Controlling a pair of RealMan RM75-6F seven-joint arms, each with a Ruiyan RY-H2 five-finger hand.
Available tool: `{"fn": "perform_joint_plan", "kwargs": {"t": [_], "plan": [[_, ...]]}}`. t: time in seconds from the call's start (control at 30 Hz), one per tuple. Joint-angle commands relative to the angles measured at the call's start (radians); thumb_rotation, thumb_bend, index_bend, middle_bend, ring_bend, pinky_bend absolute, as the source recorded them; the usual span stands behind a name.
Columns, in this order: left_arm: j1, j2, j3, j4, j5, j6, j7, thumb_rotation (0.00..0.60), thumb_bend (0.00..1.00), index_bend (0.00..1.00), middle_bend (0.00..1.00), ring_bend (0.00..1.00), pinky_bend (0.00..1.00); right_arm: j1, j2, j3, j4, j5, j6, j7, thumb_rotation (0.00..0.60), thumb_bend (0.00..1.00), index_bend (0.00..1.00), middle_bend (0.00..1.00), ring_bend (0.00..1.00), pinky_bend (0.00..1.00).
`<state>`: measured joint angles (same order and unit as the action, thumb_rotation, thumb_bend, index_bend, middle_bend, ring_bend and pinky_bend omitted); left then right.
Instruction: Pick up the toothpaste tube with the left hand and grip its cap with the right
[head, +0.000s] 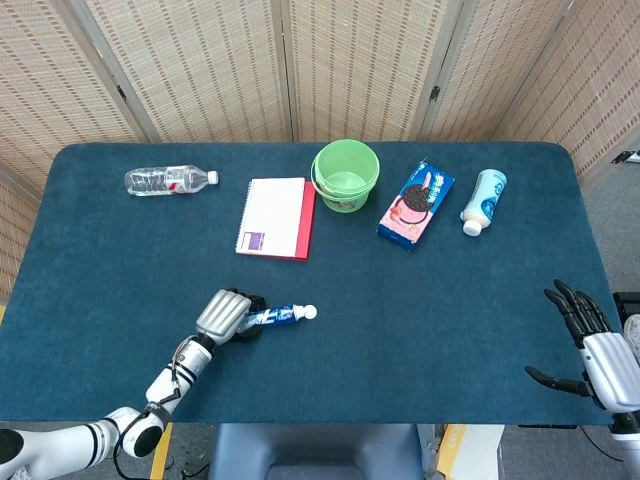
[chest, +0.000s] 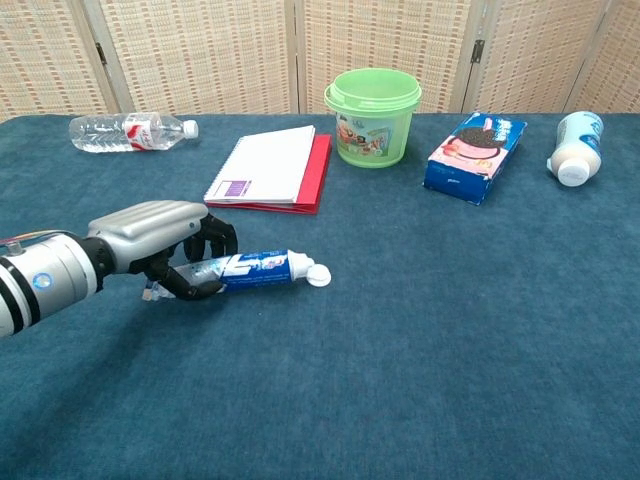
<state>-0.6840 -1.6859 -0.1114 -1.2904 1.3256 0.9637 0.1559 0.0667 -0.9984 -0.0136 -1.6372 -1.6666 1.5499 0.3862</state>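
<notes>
The toothpaste tube (head: 277, 317) (chest: 258, 269) is blue and white, with its white cap (head: 310, 312) (chest: 319, 275) pointing right. My left hand (head: 226, 314) (chest: 160, 247) grips the tube's flat tail end and holds it tilted, cap end raised just off the blue tablecloth. My right hand (head: 587, 345) shows only in the head view, at the table's right front edge. It is far from the cap, its fingers spread and empty.
Along the back stand a water bottle (head: 168, 181), a white and red notebook (head: 274, 217), a green bucket (head: 345, 175), a cookie box (head: 416, 203) and a white bottle (head: 483, 201) lying on its side.
</notes>
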Motion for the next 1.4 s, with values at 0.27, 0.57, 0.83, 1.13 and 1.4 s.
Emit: {"fn": "perform_joint_plan", "kwargs": {"t": [0.27,0.57,0.83,1.13,1.4], "plan": [[-0.030,0.075,0.036,0.065,0.282,0.176,-0.369,0.600,0.55,0.69,0.77,0.68,0.63,0.061,0.002,0.020,-0.069,-0.075,-0.026,-0.072,0.589,0.00,0.00,0.00,0.00,0.00],[-0.062,0.190,0.025,-0.111,0.344,0.219,-0.430,0.600,0.55,0.69,0.77,0.68,0.62,0.185,-0.003,0.070,-0.207,-0.148,-0.129,-0.196,0.589,0.00,0.00,0.00,0.00,0.00],[-0.073,0.256,0.019,-0.249,0.335,0.211,-0.491,0.600,0.55,0.69,0.77,0.68,0.62,0.300,-0.032,0.121,-0.279,-0.116,-0.264,-0.281,0.588,0.00,0.00,0.00,0.00,0.00],[-0.075,0.294,0.037,-0.314,0.359,0.213,-0.502,0.600,0.55,0.69,0.78,0.68,0.62,0.379,-0.094,0.154,-0.274,-0.068,-0.341,-0.335,0.585,0.00,0.00,0.00,0.00,0.00],[-0.079,0.313,0.040,-0.357,0.359,0.211,-0.545,0.600,0.55,0.70,0.78,0.69,0.62,0.419,-0.154,0.165,-0.248,-0.054,-0.349,-0.349,0.586,0.00,0.00,0.00,0.00,0.00]]}}
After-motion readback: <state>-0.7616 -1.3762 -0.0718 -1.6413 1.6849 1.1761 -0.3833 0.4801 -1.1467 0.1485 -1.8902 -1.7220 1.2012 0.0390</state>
